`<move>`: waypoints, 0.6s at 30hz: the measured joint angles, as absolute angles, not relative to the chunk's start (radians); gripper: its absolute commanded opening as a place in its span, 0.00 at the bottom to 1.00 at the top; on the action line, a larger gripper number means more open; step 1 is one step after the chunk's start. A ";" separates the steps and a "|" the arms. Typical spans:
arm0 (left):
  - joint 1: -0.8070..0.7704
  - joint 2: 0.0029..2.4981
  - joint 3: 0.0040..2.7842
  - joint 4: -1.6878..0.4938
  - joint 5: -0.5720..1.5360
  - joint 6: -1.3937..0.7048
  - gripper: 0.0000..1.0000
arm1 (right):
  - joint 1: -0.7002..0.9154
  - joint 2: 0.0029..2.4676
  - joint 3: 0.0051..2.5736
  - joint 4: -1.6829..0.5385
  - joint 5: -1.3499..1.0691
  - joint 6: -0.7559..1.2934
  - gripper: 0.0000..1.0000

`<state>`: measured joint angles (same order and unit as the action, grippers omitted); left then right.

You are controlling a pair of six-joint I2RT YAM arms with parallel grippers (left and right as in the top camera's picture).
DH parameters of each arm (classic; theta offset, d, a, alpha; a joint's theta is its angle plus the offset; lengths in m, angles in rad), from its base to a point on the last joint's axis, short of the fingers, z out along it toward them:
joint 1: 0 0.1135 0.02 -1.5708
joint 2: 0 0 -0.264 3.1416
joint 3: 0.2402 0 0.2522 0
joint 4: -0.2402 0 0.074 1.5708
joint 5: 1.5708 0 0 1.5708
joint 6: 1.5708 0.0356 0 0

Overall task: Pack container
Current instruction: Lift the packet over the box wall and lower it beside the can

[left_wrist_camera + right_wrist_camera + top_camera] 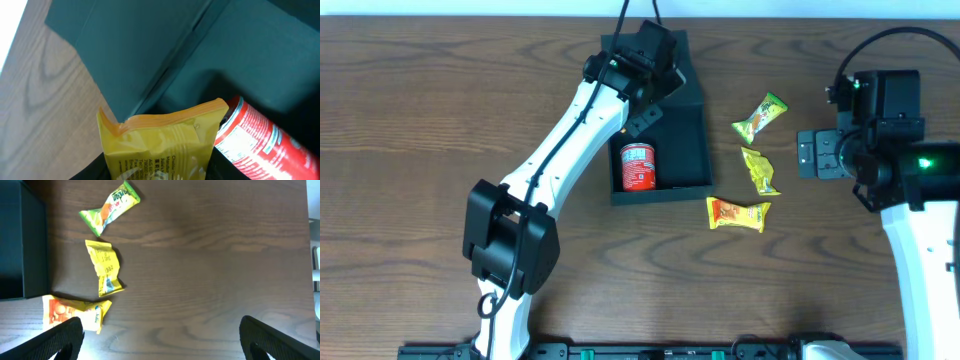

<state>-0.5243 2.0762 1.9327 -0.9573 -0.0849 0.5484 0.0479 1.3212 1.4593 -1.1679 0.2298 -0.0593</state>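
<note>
While open, container (682, 150) lengthwise, flap (688, 80) rearward.

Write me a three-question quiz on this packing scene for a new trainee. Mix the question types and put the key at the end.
1. True or false: the red can lies inside the container.
2. Which gripper stands open with nothing in it? A) left gripper B) right gripper C) both
3. Fill in: the packet held in the left gripper above the container is mainly ___ in colour.

Key: 1 true; 2 B; 3 yellow.
</note>
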 measured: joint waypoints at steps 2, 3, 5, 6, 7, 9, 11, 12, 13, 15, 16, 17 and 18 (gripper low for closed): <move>-0.524 2.076 1.933 -0.957 -0.075 0.607 0.41 | 0.048 1.321 1.459 -1.171 0.230 -0.059 0.99; -0.524 2.076 1.933 -0.957 -0.067 0.632 0.39 | 0.048 1.321 1.459 -1.171 0.230 -0.059 0.99; -0.524 2.076 1.933 -0.958 -0.049 0.683 0.37 | 0.048 1.321 1.459 -1.174 0.230 -0.059 0.99; -0.524 2.077 1.933 -0.959 -0.035 0.708 0.36 | 0.048 1.321 1.459 -1.177 0.230 -0.059 0.99; -0.523 2.079 1.933 -0.961 -0.023 0.729 0.36 | 0.048 1.321 1.459 -1.180 0.230 -0.059 0.99; -0.521 2.086 1.933 -0.965 0.001 0.762 0.36 | 0.048 1.321 1.459 -1.183 0.230 -0.059 0.99; -0.517 2.102 1.933 -0.974 0.019 0.788 0.36 | 0.048 1.321 1.459 -1.185 0.230 -0.059 0.99; -0.515 2.113 1.933 -0.979 0.025 0.797 0.36 | 0.048 1.321 1.459 -1.185 0.230 -0.059 0.99; -0.514 2.126 1.933 -0.984 0.028 0.807 0.36 | 0.048 1.321 1.459 -1.185 0.230 -0.059 0.99; -0.510 2.161 1.933 -0.989 0.031 0.819 0.35 | 0.048 1.321 1.459 -1.187 0.230 -0.059 0.99; -0.508 2.181 1.933 -0.989 0.031 0.827 0.34 | 0.048 1.321 1.459 -1.188 0.230 -0.059 0.99; -0.507 2.195 1.933 -0.989 0.031 0.833 0.34 | 0.048 1.321 1.459 -1.191 0.230 -0.059 0.99; -0.506 2.212 1.933 -0.988 0.031 0.839 0.33 | 0.048 1.321 1.459 -1.193 0.230 -0.059 0.99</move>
<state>-0.5056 2.2124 1.9327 -0.9882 0.0307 0.8394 0.0479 1.3212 1.4593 -1.1927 0.2298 -0.0593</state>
